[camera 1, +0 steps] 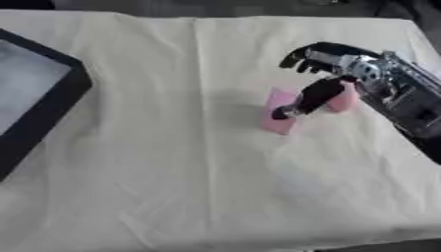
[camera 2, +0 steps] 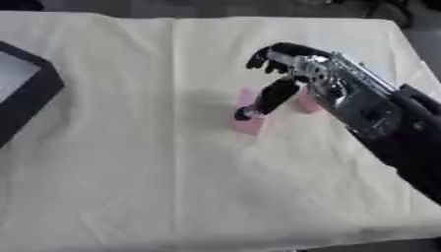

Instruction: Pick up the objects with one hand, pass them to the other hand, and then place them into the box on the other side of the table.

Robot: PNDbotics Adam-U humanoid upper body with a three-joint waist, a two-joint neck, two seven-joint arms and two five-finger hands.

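Observation:
A pink block (camera 1: pixel 277 117) lies on the cream cloth right of the middle. A second pink piece (camera 1: pixel 344 100) shows just right of it, under the hand; I cannot tell whether the two are joined. My right hand (camera 1: pixel 358 69) comes in from the right edge and hovers over them. Its thumb (camera 1: pixel 312 97) points down-left across the block with the tip in the air above it. The fingers (camera 1: pixel 303 55) arch forward beyond the pink things and hold nothing. The black-rimmed box (camera 1: pixel 53 101) with a grey inside sits at the left edge. My left hand shows in neither view.
The cream cloth (camera 1: pixel 172 172) covers the whole table and has creases running front to back. The table's far edge meets a dark floor at the top. My right forearm (camera 2: pixel 388 123) crosses the right side of the table.

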